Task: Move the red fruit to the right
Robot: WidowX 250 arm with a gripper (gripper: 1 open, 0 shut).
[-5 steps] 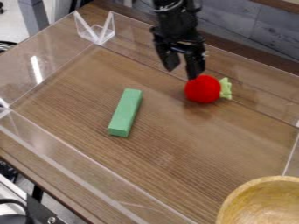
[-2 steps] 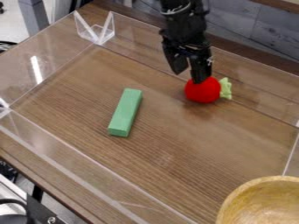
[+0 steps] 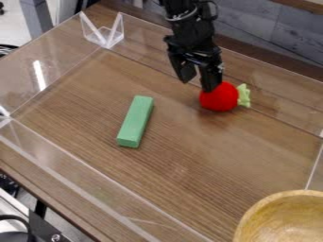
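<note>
gripper (image 3: 199,73) fingers spread beside the red fruit (image 3: 221,96) — bare wood toward the right wall (image 3: 315,161).

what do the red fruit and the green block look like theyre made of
The red fruit looks like a soft, matte toy, perhaps felt or foam, with a pale-green leafy tuft; the exact material is unclear. The green block looks like painted wood or hard foam: flat faces, crisp edges, an even matte green.

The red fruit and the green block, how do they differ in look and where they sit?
The red fruit is small, round and bright red with a pale-green tuft; the green block is long, flat-sided and green. The fruit sits right beside the open gripper; the block lies apart, to the left. Both rest on the wooden table.
</note>
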